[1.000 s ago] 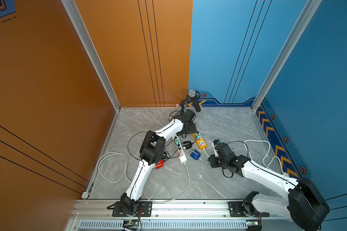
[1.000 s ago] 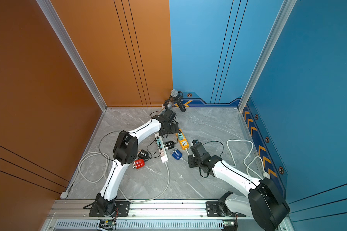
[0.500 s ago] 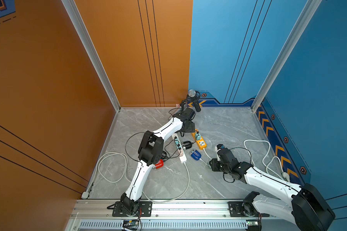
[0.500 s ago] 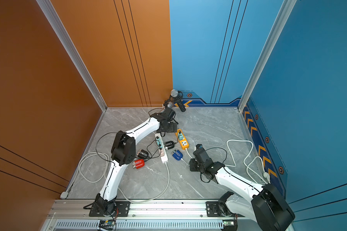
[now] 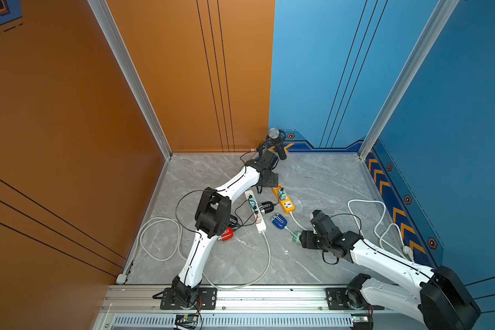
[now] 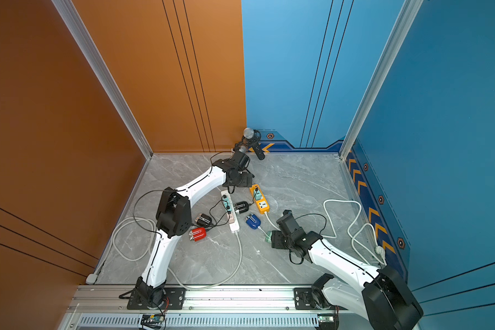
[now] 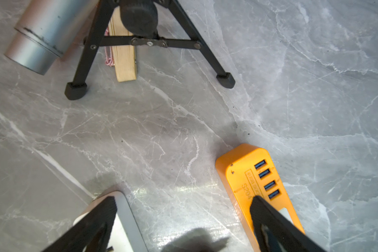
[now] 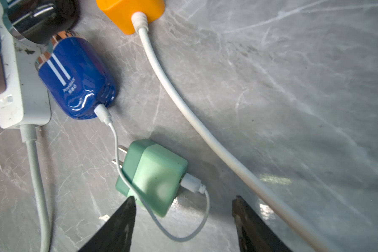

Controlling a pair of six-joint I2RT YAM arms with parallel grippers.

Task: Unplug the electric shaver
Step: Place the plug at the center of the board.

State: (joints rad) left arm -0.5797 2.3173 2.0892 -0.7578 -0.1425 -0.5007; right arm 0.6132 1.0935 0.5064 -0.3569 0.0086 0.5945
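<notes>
A: Starting at the left?

B: Only slack loops of pale round cord (image 5: 160, 219) on the grey veined tabletop (image 5: 326, 177), then a glossy red shaver (image 5: 226, 235), stubby as a barrel. No part of this job, by the look of it.

A: And further along, toward the far side?

B: There, the left gripper (image 7: 183, 198), spread wide, holding nothing. Hangs low over the gap between the long white power strip (image 5: 255, 210) and the orange power strip (image 7: 238, 170), one finger above each. Probably parked there to steady a strip against a pull.

A: Textures?

B: Matte moulded plastic, rounded ends, four blue USB slots on the orange. Between the two strips, a black shaver (image 5: 265, 206) with a chrome tip.

A: Now the task's thing.

B: The blue electric shaver (image 8: 76, 80), just right of the white strip's near end: smooth, shiny, egg-shaped, white-striped. Joined by a thin white lead (image 8: 116, 141), limp, to a mint-green adapter (image 8: 155, 176), a rounded cube lying on its side on the tabletop, both metal prongs bare and clear of any socket. Unplugged, by this reading.

A: And the right?

B: The right gripper (image 8: 183, 197), just near of the adapter, fingers well apart, gripping nothing; one fingertip close by the adapter's corner, contact impossible to tell. Beyond, a thick white cord (image 8: 183, 104), rubbery, curving off right from the orange strip.
</notes>
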